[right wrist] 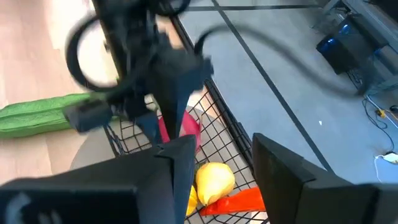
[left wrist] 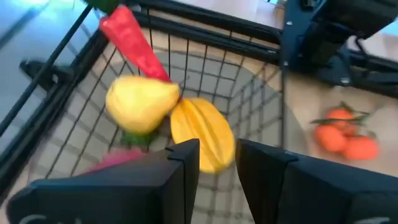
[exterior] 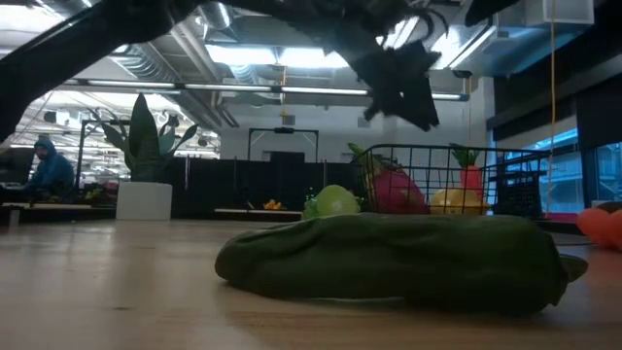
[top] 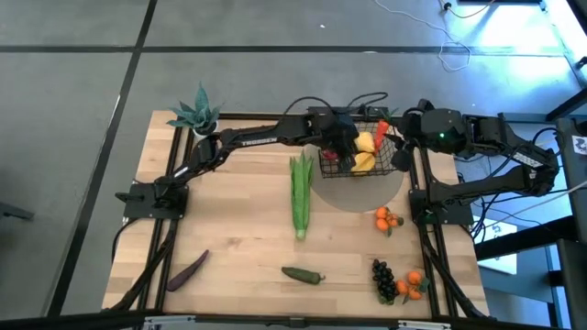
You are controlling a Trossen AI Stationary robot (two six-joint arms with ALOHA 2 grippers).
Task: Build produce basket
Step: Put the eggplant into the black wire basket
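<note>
Careful: your left gripper (top: pixel 341 151) hangs over the basket (top: pixel 390 163), jaws slightly apart, empty; lifting carelessly could snag its wire rim. Right gripper (top: pixel 396 137) gapes empty at the rim.

Left gripper (left wrist: pixel 217 165) and right gripper (right wrist: pixel 224 165), parted.

We see the right gripper (right wrist: pixel 214 171) with its two dark fingers spread, a clear gap between them, above the black wire-mesh basket (right wrist: pixel 233 134). Inside the basket lie a rounded yellow lemon (right wrist: pixel 214 179), an orange carrot (right wrist: pixel 239 199) and a red-pink dragon fruit. The left arm's dark gripper (right wrist: pixel 165 87) hangs over the basket. The long green corn (right wrist: pixel 37 115) lies beside it on the wooden table (right wrist: pixel 37 56).
</note>
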